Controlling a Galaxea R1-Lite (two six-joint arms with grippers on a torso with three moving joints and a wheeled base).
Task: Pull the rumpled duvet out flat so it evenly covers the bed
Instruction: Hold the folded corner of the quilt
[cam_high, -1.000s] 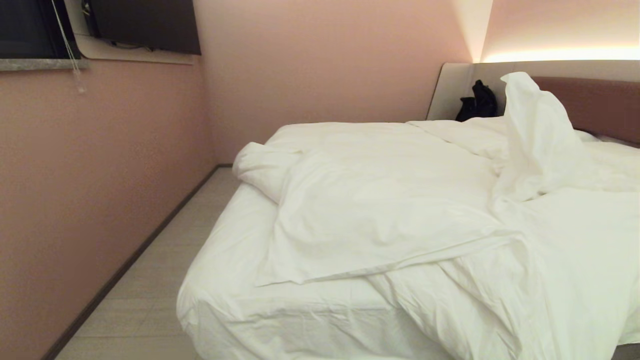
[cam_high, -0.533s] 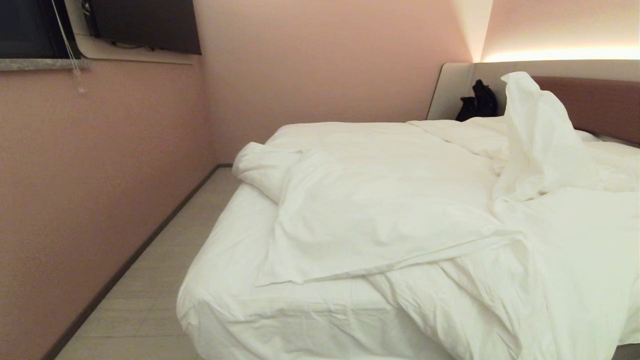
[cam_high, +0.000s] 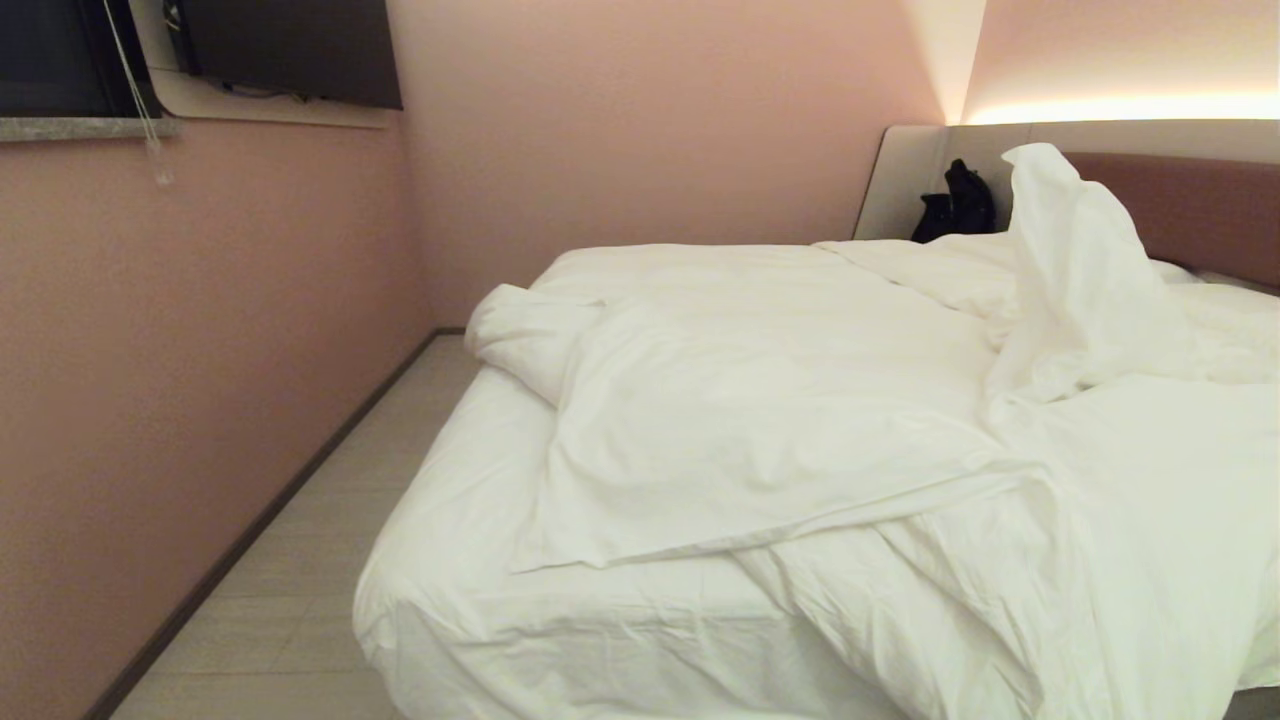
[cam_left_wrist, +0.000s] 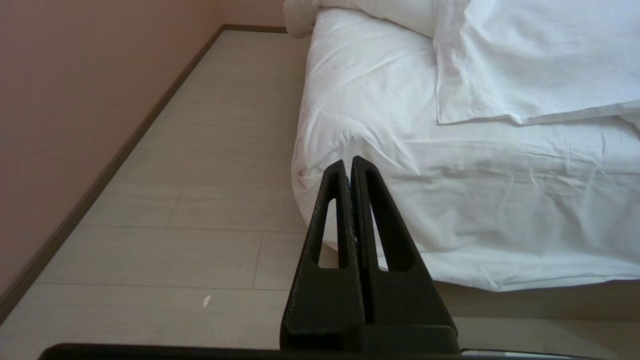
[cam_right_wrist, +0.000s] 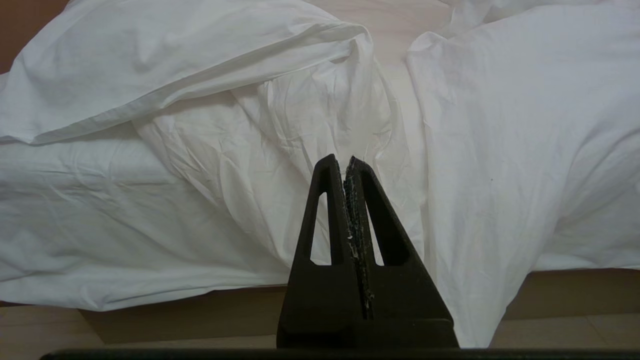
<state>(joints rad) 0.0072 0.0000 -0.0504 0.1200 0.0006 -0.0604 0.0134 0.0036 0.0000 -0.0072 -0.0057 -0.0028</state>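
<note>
Duvet (cam_high: 800, 420) lies bunched on the bed (cam_high: 480, 610), none of it flat. One flap is folded back diagonally across the middle, a roll hangs at the left edge, and a peak of cloth stands up near the headboard (cam_high: 1190, 205). The near-left corner of the mattress is bare sheet; at the right the duvet spills over the near edge. Judged: task not yet begun in effect, the whole spreading is left.

Head view: whole bed, wall, floor (cam_high: 300, 560), a dark bag (cam_high: 955, 205) by the headboard; neither arm is in it.

Left wrist view: left gripper (cam_left_wrist: 348, 167), jaws pressed together on nothing, off the bare mattress corner, above the floor; it shows the flap's free corner.

Right wrist view: right gripper (cam_right_wrist: 344, 165), jaws likewise together and empty, facing the overhanging folds; the plinth (cam_right_wrist: 200, 315) beneath shows clearly here too.
</note>
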